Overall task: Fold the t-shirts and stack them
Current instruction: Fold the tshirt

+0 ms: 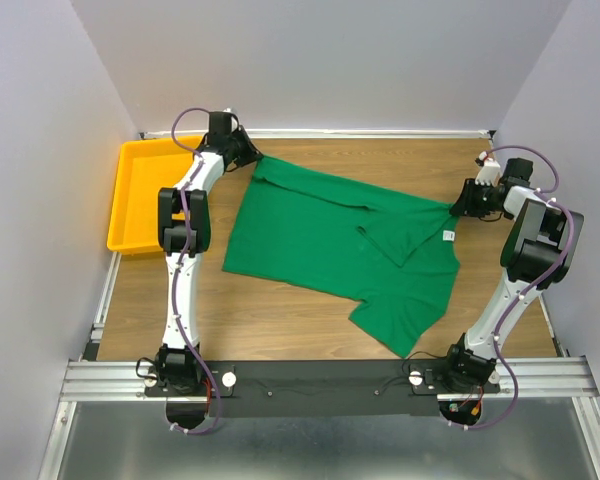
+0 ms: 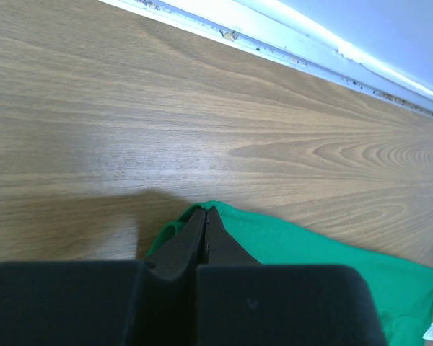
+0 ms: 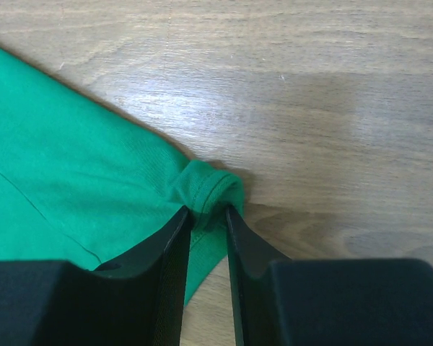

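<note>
The green t-shirt (image 1: 320, 235) lies spread on the wooden table, slanted, with one part folded over near its middle and a small white neck tag (image 1: 447, 236) at its right edge. My left gripper (image 1: 252, 158) is at the shirt's far left corner, and in the left wrist view it (image 2: 205, 210) is shut on the edge of the cloth (image 2: 310, 249). My right gripper (image 1: 454, 208) is at the shirt's right edge. In the right wrist view it (image 3: 208, 209) is closed on a bunched hem of the cloth (image 3: 65, 158).
A yellow plastic tray (image 1: 120, 215) stands at the far left of the table, beside the left arm. A white rail (image 1: 380, 132) runs along the table's back edge by the wall. Bare wood surrounds the shirt.
</note>
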Controlling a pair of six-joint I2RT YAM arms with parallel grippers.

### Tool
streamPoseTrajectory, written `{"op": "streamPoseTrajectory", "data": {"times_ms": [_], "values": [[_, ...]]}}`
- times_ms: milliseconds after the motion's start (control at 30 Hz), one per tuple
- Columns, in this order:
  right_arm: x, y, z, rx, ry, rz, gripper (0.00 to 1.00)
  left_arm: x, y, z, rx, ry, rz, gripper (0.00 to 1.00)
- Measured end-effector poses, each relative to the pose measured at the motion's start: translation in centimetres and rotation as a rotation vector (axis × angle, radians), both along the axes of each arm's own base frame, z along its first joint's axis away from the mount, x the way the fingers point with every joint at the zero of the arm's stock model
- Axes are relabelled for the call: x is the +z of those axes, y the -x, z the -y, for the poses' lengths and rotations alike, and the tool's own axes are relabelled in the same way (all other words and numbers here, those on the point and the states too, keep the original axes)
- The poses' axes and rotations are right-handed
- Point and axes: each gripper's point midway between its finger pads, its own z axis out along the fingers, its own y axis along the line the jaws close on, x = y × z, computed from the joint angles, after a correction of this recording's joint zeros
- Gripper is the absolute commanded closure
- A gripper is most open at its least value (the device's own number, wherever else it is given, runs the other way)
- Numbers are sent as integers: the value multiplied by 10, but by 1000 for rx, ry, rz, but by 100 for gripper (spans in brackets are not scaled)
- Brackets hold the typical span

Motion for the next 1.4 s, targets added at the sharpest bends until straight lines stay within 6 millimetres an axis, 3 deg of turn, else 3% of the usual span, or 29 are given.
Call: {"op": "streamPoseTrajectory", "data": {"times_ms": [167,433,567,733,867,933,1033,1067,1133,1200,1300,1400], "values": [[2,-2,3,-6,11,2,68,8,-6,1,26,39,16,98],[3,-4,4,-8,15,5,65,23,-20,3,41,75,77,66],[3,-4,4,-8,16,5,61,28,-25,-2,41,68,115,63],[3,-3,5,-2,29,5,42,46,-15,-7,21,17,165,59],[7,1,8,9,62,11,32,95,17,-15,4,-49,261,48],[17,4,9,18,89,30,24,139,42,-20,1,-83,342,43],[34,12,12,26,143,60,14,233,87,-30,19,-127,551,24],[44,12,13,27,159,79,13,255,99,-36,37,-140,614,18],[57,19,14,43,204,113,6,304,142,-44,53,-156,740,11],[70,29,14,62,243,140,2,334,178,-58,80,-163,831,10],[85,48,8,130,299,178,0,329,219,-92,104,-166,844,15],[92,73,-13,300,310,198,0,272,246,-121,133,-144,729,23]]}}
